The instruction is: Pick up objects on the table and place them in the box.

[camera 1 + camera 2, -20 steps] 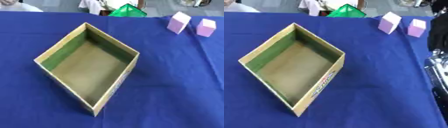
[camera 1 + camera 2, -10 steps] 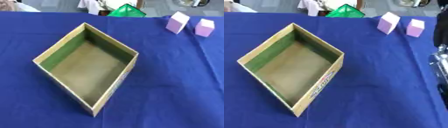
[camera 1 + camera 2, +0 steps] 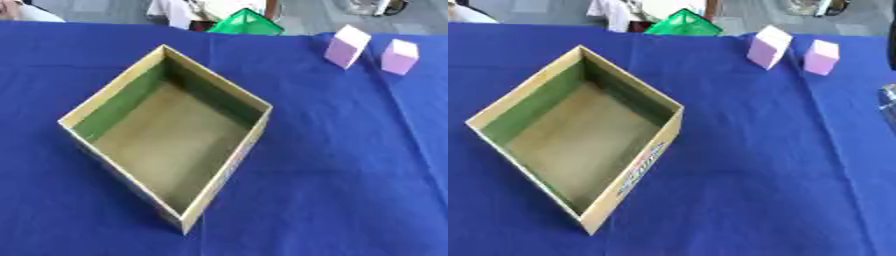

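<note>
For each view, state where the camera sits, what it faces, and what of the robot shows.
Left eye view: in the head, looking down at the open box on the blue table; no robot part shows.
Right eye view: beside it, same downward aim; a silver robot part shows at the right edge.
Both share the box, two pink blocks and a green object.

Right hand (image 3: 888,100) farther toward the right edge

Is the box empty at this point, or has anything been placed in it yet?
Empty. The box shows only its bare tan floor and green inner walls; both pink blocks stand on the blue cloth, far right.
</note>
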Action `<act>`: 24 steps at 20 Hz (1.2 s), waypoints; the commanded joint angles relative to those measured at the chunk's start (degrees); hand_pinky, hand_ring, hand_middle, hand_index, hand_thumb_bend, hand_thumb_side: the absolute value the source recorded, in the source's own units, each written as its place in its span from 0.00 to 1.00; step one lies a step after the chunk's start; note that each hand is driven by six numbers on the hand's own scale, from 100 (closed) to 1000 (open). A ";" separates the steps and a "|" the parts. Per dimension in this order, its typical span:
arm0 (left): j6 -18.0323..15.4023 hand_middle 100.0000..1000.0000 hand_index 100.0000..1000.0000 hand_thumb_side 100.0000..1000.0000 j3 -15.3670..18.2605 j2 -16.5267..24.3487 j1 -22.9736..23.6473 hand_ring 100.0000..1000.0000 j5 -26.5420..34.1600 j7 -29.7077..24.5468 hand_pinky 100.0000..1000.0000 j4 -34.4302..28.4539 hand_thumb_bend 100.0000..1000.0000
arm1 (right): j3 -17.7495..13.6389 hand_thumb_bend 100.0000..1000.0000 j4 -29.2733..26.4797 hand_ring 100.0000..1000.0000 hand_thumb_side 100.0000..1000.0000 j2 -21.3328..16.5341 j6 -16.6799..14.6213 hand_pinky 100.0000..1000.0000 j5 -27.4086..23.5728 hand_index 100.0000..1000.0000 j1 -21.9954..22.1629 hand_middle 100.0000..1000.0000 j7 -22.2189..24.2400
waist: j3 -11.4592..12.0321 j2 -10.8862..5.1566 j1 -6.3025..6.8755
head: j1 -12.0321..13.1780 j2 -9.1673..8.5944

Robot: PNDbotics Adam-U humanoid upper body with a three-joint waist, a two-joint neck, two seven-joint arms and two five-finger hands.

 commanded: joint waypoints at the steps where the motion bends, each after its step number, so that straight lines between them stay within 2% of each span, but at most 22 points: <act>1: 0.25 0.57 0.86 0.96 0.40 2.23 -0.19 0.60 -0.40 -0.08 0.77 -0.85 0.51 | -0.25 0.00 3.16 0.74 0.99 -6.46 2.60 0.74 2.91 0.84 -1.97 0.72 0.54 | -0.06 -1.25 0.11 | -0.07 -0.71; 10: 0.49 0.57 0.86 0.96 -0.18 2.22 -0.82 0.60 0.06 -0.65 0.77 -0.85 0.51 | 3.77 0.00 14.26 0.79 0.97 -17.41 9.46 0.78 8.69 0.88 -8.43 0.77 5.78 | 1.03 -0.82 0.38 | -0.37 -1.67; 11: 0.52 0.57 0.86 0.96 -0.28 2.20 -0.92 0.60 0.15 -0.76 0.77 -0.85 0.51 | 4.61 0.00 15.59 0.79 0.93 -18.11 10.27 0.78 9.49 0.88 -9.44 0.77 6.59 | 1.20 -0.77 0.37 | -0.47 -1.71; 12: 0.56 0.57 0.86 0.96 -0.38 2.19 -1.03 0.60 0.24 -0.87 0.77 -0.85 0.51 | 5.65 0.00 16.92 0.79 0.96 -18.57 11.09 0.79 10.30 0.89 -10.55 0.78 7.41 | 1.40 -0.73 0.33 | -0.59 -1.73; 15: 0.66 0.57 0.86 0.96 -0.67 2.15 -1.34 0.59 0.49 -1.23 0.77 -0.85 0.51 | 8.90 0.00 20.84 0.82 0.89 -19.00 13.50 0.81 12.71 0.90 -14.22 0.80 9.82 | 1.91 -0.67 0.21 | -0.94 -1.72; 18: 0.77 0.57 0.86 0.96 -0.94 2.12 -1.60 0.59 0.75 -1.57 0.77 -0.85 0.51 | 12.65 0.09 24.82 0.85 0.71 -19.37 14.84 0.85 15.16 0.92 -17.58 0.82 12.27 | 2.39 -0.62 0.05 | -1.34 -1.71; 20: 0.82 0.57 0.86 0.96 -1.07 2.13 -1.72 0.59 0.89 -1.77 0.77 -0.85 0.51 | 15.09 0.18 27.50 0.87 0.55 -19.57 13.74 0.87 16.80 0.93 -19.21 0.83 13.92 | 2.58 -0.61 0.01 | -1.50 -1.67; 21: 0.83 0.57 0.86 0.96 -1.12 2.14 -1.77 0.59 0.94 -1.85 0.77 -0.85 0.51 | 16.17 0.17 28.84 0.87 0.55 -19.53 13.00 0.87 17.63 0.93 -19.95 0.83 14.74 | 2.65 -0.63 0.00 | -1.56 -1.65; 22: 0.83 0.57 0.86 0.96 -1.16 2.15 -1.83 0.59 0.98 -1.92 0.77 -0.85 0.51 | 17.10 0.22 30.14 0.88 0.41 -19.40 12.24 0.88 18.43 0.93 -20.61 0.83 15.54 | 2.73 -0.64 -0.02 | -1.66 -1.66; 24: 0.83 0.57 0.86 0.96 -1.21 2.19 -1.91 0.59 1.04 -2.03 0.77 -0.85 0.51 | 18.74 0.25 32.81 0.89 0.29 -19.05 10.63 0.89 20.07 0.93 -21.93 0.83 17.18 | 2.84 -0.70 -0.05 | -1.81 -1.70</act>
